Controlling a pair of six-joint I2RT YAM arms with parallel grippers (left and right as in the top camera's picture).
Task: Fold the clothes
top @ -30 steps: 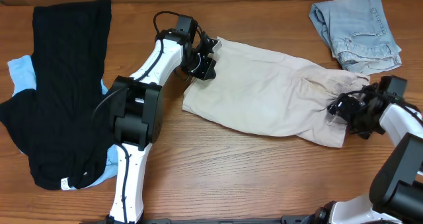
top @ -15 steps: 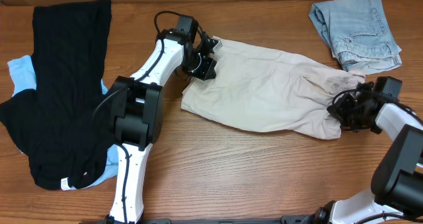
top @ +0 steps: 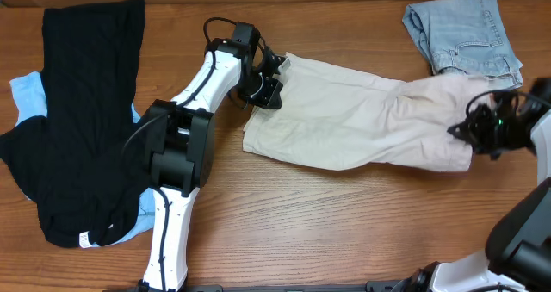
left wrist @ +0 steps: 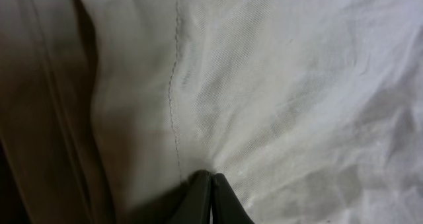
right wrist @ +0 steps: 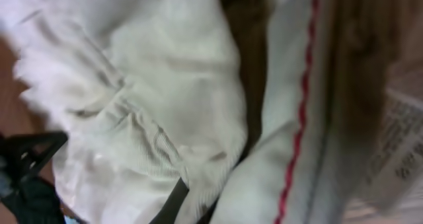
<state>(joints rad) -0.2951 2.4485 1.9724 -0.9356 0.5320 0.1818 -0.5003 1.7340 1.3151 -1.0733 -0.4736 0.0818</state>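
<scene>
A cream garment (top: 344, 120) lies stretched across the middle of the table. My left gripper (top: 269, 78) is shut on its upper left corner. In the left wrist view the dark fingertips (left wrist: 211, 179) meet with a pinch of the cream cloth (left wrist: 297, 85) between them. My right gripper (top: 476, 133) is shut on the garment's right end, held a little off the table beside the jeans. In the right wrist view bunched cream cloth (right wrist: 132, 85) covers the gripper (right wrist: 198, 201), and one dark finger (right wrist: 173, 201) shows under a fold.
A long black garment (top: 86, 111) lies at the left over a light blue one (top: 26, 94). Folded light denim jeans (top: 465, 38) sit at the back right, touching the cream garment's raised end. Bare wooden table (top: 344, 223) runs along the front.
My right gripper shut on the cream garment's right end and lifted it a little off the table. The left gripper has kept its hold and place.
</scene>
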